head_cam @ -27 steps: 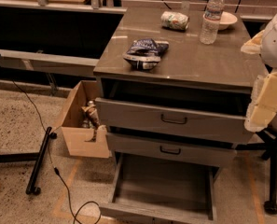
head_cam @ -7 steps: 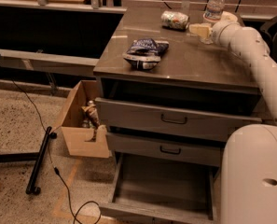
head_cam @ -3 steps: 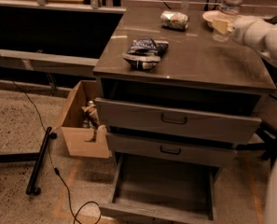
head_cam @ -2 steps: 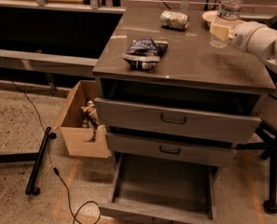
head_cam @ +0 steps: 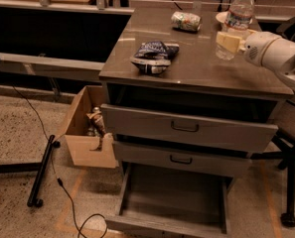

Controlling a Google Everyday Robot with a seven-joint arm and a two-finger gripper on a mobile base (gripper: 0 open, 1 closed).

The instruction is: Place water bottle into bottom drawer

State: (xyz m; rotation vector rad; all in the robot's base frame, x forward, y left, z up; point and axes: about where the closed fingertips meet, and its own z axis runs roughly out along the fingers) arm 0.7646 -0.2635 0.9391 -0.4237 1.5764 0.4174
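You are looking at the gripper [head_cam: 228, 42] reaching in from the right over the far right part of the cabinet top [head_cam: 196, 71]. Its pale fingers [head_cam: 226, 38] are closing around the lower half of the water bottle [head_cam: 239, 11], with one finger lying across the front of it. The bottle is standing upright in that grip, white cap up, with its base low over the cabinet top. You cannot tell whether the base is touching the surface. The white arm [head_cam: 278, 53] is running off toward the right edge.

Just behind the bottle, a pale plate [head_cam: 220, 17] is sitting at the back of the top. A crushed can [head_cam: 185, 21] is lying to the left of the plate, and a dark snack bag [head_cam: 154, 56] is lying nearer the front left, well apart from the bottle.

Below, the bottom drawer [head_cam: 137, 202] is standing pulled far out, showing you its bare grey floor. The top drawer [head_cam: 186, 128] and the middle drawer [head_cam: 179, 158] are each sitting slightly open. A cardboard box [head_cam: 85, 148] with some items in it is resting on the floor beside the cabinet's left side.
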